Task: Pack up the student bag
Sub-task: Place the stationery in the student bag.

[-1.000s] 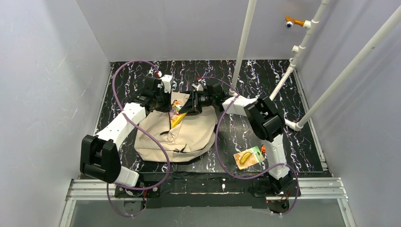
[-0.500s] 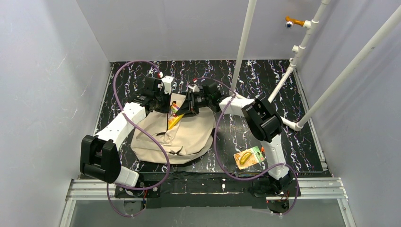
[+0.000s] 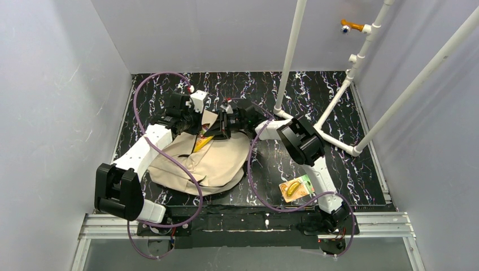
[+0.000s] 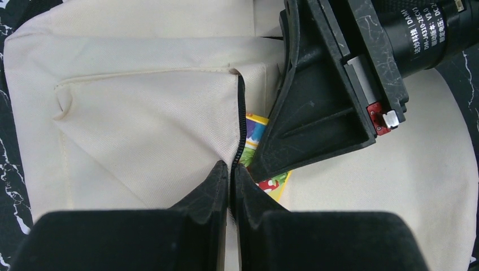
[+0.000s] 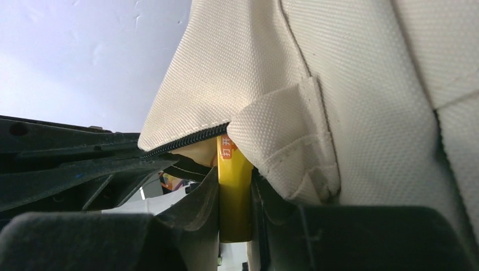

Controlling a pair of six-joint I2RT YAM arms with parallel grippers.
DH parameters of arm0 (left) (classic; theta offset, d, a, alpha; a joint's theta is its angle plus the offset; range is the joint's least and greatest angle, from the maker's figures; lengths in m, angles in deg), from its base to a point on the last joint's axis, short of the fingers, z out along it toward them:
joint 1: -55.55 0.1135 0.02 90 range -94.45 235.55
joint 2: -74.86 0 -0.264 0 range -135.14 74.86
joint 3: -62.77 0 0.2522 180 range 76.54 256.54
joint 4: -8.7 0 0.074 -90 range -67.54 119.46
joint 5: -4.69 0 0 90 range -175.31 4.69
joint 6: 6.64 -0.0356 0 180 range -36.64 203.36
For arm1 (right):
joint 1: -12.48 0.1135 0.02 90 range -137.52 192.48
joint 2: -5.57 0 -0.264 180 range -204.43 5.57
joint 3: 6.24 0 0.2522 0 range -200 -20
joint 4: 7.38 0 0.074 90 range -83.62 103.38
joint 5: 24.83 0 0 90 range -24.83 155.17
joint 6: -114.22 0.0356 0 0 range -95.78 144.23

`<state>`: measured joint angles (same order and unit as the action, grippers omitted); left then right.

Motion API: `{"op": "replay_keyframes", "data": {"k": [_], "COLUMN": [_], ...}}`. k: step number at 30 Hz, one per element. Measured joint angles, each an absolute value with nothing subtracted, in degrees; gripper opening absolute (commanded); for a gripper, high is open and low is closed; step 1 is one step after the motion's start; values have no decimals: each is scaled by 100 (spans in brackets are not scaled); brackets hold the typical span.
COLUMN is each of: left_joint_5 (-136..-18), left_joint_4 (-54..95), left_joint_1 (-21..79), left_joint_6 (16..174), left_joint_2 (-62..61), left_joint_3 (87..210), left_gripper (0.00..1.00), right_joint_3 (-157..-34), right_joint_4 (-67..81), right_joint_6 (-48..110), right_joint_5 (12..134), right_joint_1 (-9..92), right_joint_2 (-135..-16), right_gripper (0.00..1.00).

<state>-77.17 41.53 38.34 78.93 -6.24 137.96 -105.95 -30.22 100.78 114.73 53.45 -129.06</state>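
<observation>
From overhead, the student bag (image 3: 223,165) is lying flat on the black marbled table (image 3: 316,96), left of centre, with its mouth facing the far side, where both arms are meeting. The left gripper (image 3: 197,127) is sitting at the mouth's left lip and the right gripper (image 3: 211,134) just beside it on the right. The right one is therefore the nearer to the opening's middle. A yellow box (image 3: 200,144) is pointing its long axis from the right gripper diagonally toward the near left, into the bag. A packaged yellow item (image 3: 295,188) is lying well apart near the right arm's base. A white pipe frame (image 3: 288,56) is standing behind, clear of the work. In the left wrist view, the left gripper's fingers are pressing fully together on the fabric edge at the zipper (image 4: 241,116), holding the lip up. The right gripper's body is crowding the gap from the right, with the box's colourful cover showing between them. In the right wrist view, the right gripper's fingers are clamping the thin box by its edge. The bag's flap is hanging directly ahead and overlapping the box's top, so it looks likely to snag a further push inward.
</observation>
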Motion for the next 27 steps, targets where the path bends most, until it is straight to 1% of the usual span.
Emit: {"op": "replay_keyframes", "data": {"k": [2, 5, 9, 12, 13, 21, 22, 23, 25, 27], "left_joint_5": [-7684, -7583, -7686, -7784, -7798, -7540, -7505, -7468, -7409, -7363], "left_joint_4": [4133, 4135, 3943, 3775, 3764, 3698, 3696, 3679, 3659, 3652], "left_joint_1": [3825, 3825, 3851, 3849, 3847, 3722, 3714, 3705, 3689, 3676], "left_joint_6": [7895, 7939, 7974, 7950, 7948, 7998, 8002, 8011, 8022, 8039], "left_joint_2": [-616, -620, -607, -541, -511, -262, -262, -259, -259, -259], "left_joint_3": [13796, 13796, 13718, 13602, 13591, 13589, 13589, 13589, 13589, 13589], "left_gripper": [0, 0, 0, 0, 0, 0, 0, 0, 0, 0], "right_joint_3": [-10512, -10589, -11089, -11050, -10958, -10178, -10095, -10022, -9893, -9808], "right_joint_4": [-2969, -2978, -3291, -3234, -3186, -1664, -1540, -1431, -1284, -1173], "right_joint_6": [10023, 9945, 10183, 10019, 9901, 8578, 8474, 8384, 8240, 8082], "right_joint_5": [11392, 11322, 11094, 10872, 10802, 10386, 10380, 10378, 10373, 10349], "right_joint_1": [5354, 5369, 5400, 5505, 5533, 5564, 5573, 5579, 5590, 5597], "right_joint_2": [-12829, -12816, -13157, -13157, -13081, -11887, -11771, -11682, -11540, -11415], "right_gripper": [25, 30, 49, 62, 65, 71, 78, 79, 79, 77]}}
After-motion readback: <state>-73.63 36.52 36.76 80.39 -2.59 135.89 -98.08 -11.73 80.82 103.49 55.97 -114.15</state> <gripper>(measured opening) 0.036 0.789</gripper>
